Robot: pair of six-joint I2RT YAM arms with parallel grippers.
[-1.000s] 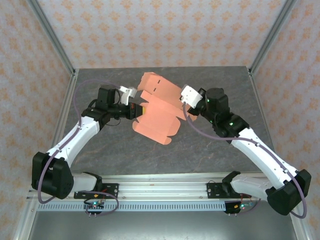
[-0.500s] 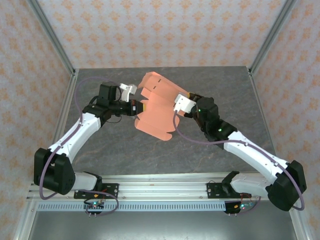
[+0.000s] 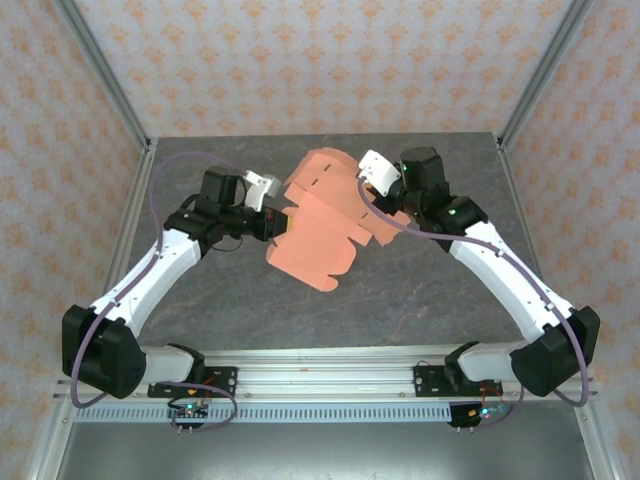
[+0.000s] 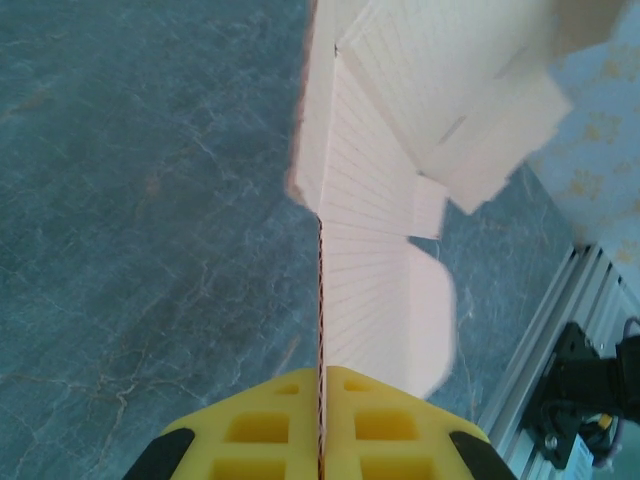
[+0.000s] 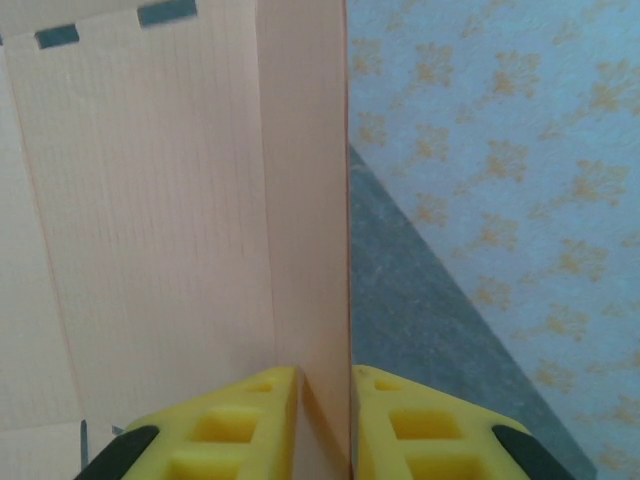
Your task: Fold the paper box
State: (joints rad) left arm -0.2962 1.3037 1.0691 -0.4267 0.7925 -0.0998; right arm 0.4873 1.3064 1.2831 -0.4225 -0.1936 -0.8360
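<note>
Seen from above, 2 white and black arms are bolted to a metal rail (image 3: 320,380) along the bottom of the frame. They reach upward over a grey, marbled surface (image 3: 430,300) and bend inward toward each other.

Just left of centre, the left gripper (image 3: 277,224) is clamped on the left edge of the paper box (image 3: 315,225). The box is a salmon-orange, die-cut sheet, partly folded, with flaps and notches. It is spread between the 2 wrists in the middle of the frame. Whether its lower edge touches the surface cannot be told.

In the left wrist view, 2 yellow fingers (image 4: 250,430) are pressed together at the bottom centre. The sheet is seen edge-on between them, and its ruled panels fan out to the upper right.

In the right wrist view, the right gripper (image 5: 325,385) is seen at the bottom centre. Its yellow fingers are set narrowly apart, with 1 upright panel of the sheet standing between them, close to the finger on the right. A broad panel fills the left half of that frame, and 2 small slots (image 5: 167,12) are cut near its top edge.

Farthest off, the surface is enclosed by walls (image 3: 320,60) papered in a pale orange floral pattern.
</note>
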